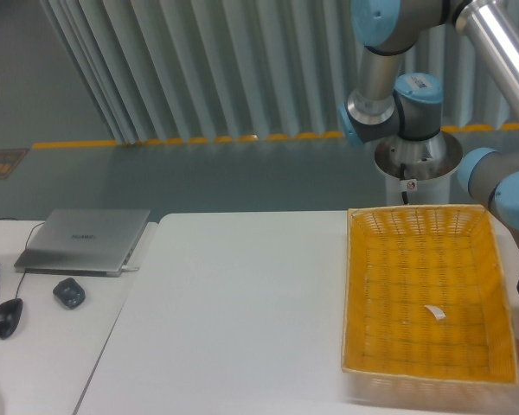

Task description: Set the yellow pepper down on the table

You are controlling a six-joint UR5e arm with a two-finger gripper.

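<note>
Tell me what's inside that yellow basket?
Almost nothing: the basket holds only a small white scrap on its woven floor. No pepper shows anywhere. The robot's hand is out of frame at the right edge, so anything it holds can't be seen.

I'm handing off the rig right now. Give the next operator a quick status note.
End effector: out of frame past the right edge; its state can't be seen.
Yellow pepper: not visible anywhere in the camera view.
Basket: holds only a small white scrap.
Table: no pepper on it.
Done: nothing confirmed.
Left: find the pepper, confirm the grasp, set it on the table.
</note>
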